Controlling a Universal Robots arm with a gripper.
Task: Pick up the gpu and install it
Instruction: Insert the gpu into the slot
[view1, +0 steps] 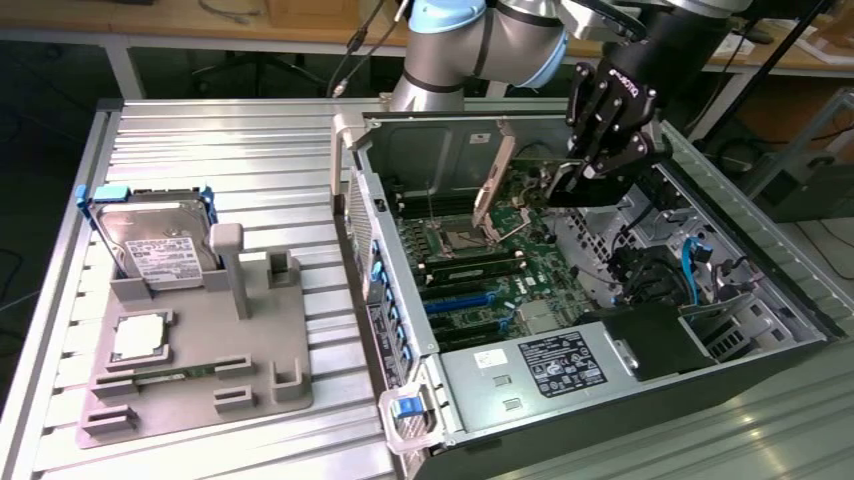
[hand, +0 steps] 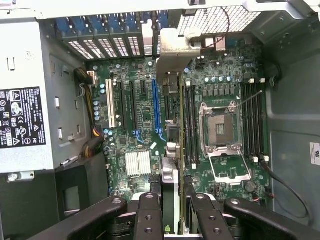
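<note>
The gpu (view1: 502, 165) hangs edge-down inside the open computer case (view1: 747, 300), a little above the motherboard (view1: 494, 270). My gripper (view1: 587, 185) is shut on its far end, and its silver bracket points toward the case's rear wall. In the wrist view the gpu (hand: 170, 175) runs as a thin edge from between my fingers (hand: 150, 217) out to the bracket (hand: 175, 45). It sits over the gap between the blue slot (hand: 156, 107) and the memory slots, and my gripper (hand: 172, 222) clamps it from both sides.
A grey fixture (view1: 254, 370) on the exterior view's left holds a silver hard drive (view1: 160, 245) and a square chip (view1: 140, 338). Inside the case are the open CPU socket (hand: 220, 127), the power supply (view1: 561, 365) and cables (view1: 694, 270).
</note>
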